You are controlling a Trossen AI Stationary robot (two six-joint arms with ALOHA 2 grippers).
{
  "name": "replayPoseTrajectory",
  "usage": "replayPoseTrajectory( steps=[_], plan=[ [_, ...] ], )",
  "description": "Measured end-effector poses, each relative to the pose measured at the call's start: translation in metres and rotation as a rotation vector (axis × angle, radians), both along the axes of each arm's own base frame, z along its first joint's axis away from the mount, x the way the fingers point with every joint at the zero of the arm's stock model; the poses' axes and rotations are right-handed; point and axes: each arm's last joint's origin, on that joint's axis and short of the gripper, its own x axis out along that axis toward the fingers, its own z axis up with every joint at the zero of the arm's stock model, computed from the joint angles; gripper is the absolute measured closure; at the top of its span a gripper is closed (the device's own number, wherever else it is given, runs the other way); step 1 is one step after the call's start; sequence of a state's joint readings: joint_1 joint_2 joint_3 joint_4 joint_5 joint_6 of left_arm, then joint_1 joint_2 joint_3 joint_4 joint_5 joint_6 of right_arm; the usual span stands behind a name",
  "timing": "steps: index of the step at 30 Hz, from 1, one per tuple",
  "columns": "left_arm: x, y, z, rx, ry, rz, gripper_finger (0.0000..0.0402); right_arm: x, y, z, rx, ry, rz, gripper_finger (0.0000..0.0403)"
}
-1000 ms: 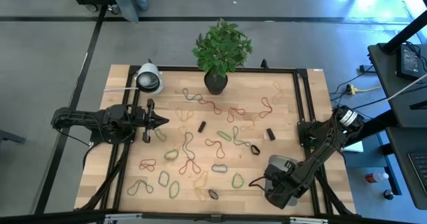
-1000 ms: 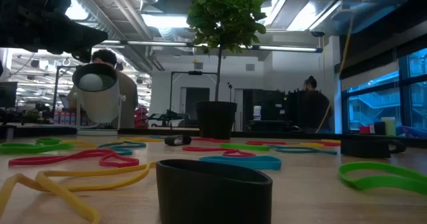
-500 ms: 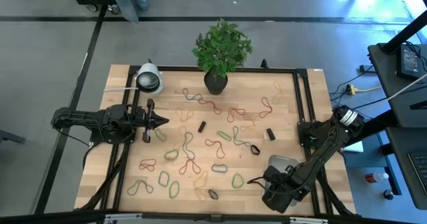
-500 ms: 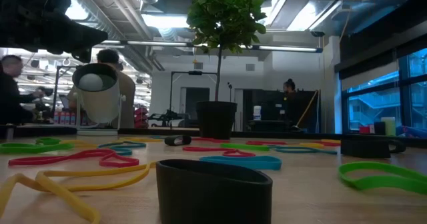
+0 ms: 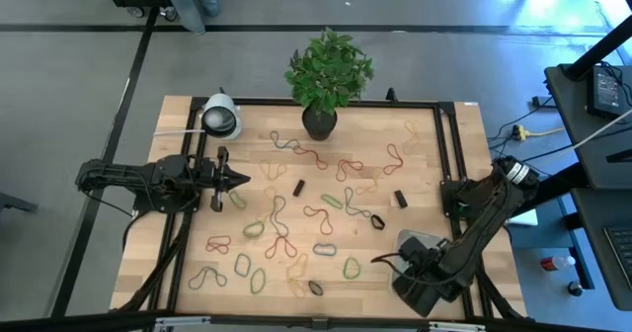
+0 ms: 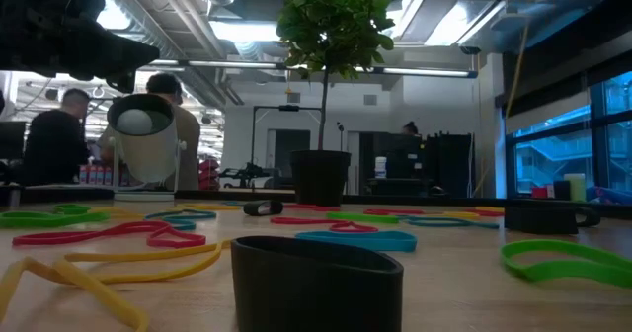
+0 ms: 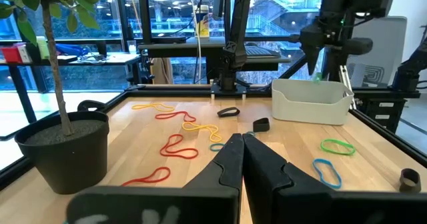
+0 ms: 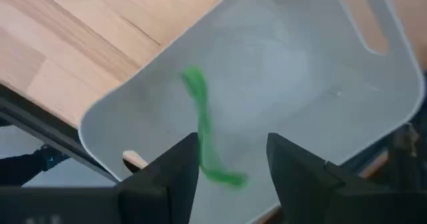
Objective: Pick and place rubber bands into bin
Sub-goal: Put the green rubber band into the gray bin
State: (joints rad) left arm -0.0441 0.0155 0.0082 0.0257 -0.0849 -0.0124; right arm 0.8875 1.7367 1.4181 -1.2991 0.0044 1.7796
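Many rubber bands (image 5: 296, 218) of several colours lie flat and scattered on the wooden table; they also show in the low view (image 6: 118, 235) and the left wrist view (image 7: 175, 146). The pale white bin (image 5: 413, 241) stands near the table's near right corner. My right gripper (image 8: 232, 174) hangs open above the bin's inside (image 8: 280, 77), its fingers pointing down. A green rubber band (image 8: 203, 131) shows blurred inside the bin, in front of the gap between those fingers. My left gripper (image 5: 237, 181) is shut and empty, held above the table's left side.
A potted plant (image 5: 319, 123) stands at the far edge. A white round device (image 5: 221, 118) sits at the far left. Two small black blocks (image 5: 299, 188) (image 5: 400, 199) lie among the bands. A dark ring (image 6: 316, 283) stands near the front edge. People move in the room behind.
My right arm has risen a little while staying over the bin. The left arm has kept still. The bands on the table lie as before.
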Motion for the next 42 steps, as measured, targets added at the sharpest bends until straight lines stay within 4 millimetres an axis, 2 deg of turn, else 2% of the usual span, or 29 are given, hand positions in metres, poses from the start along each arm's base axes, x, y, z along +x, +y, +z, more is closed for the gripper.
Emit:
replayPoseTrajectory(
  steps=[5, 11, 13, 16, 24, 29, 37, 41, 42],
  plan=[
    [0.0, 0.0, 0.0, 0.0, 0.0, 0.0, 0.0398, -0.001, -0.001, -0.005, -0.008, 0.013, -0.046, 0.0266],
    [0.0, 0.0, 0.0, 0.0, 0.0, 0.0, 0.0398, -0.001, 0.0, -0.013, 0.009, 0.002, -0.054, 0.038],
    [0.0, 0.0, 0.0, -0.002, -0.001, 0.0, 0.0398, -0.001, -0.001, -0.013, 0.006, 0.004, -0.059, 0.0393],
    [0.0, 0.0, 0.0, -0.002, -0.001, 0.0, 0.0398, -0.002, -0.002, -0.012, -0.011, 0.015, -0.089, 0.0366],
    [0.0, 0.0, 0.0, -0.001, 0.0, 0.0, 0.0398, -0.004, -0.004, -0.012, -0.033, 0.031, -0.103, 0.025],
    [0.0, 0.0, 0.0, -0.001, 0.0, 0.0, 0.0398, -0.005, -0.005, -0.011, -0.048, 0.042, -0.103, 0.0206],
    [0.0, 0.0, 0.0, -0.003, 0.0, 0.0, 0.0398, -0.008, -0.01, -0.011, -0.073, 0.108, -0.125, 0.0201],
    [0.0, 0.0, 0.0, -0.001, 0.0, 0.0, 0.0398, 0.005, 0.001, -0.012, 0.048, -0.038, -0.051, 0.0219],
    [0.0, 0.0, 0.0, -0.001, 0.0, 0.0, 0.0398, 0.003, 0.0, -0.012, 0.038, -0.012, -0.052, 0.0226]
  ],
)
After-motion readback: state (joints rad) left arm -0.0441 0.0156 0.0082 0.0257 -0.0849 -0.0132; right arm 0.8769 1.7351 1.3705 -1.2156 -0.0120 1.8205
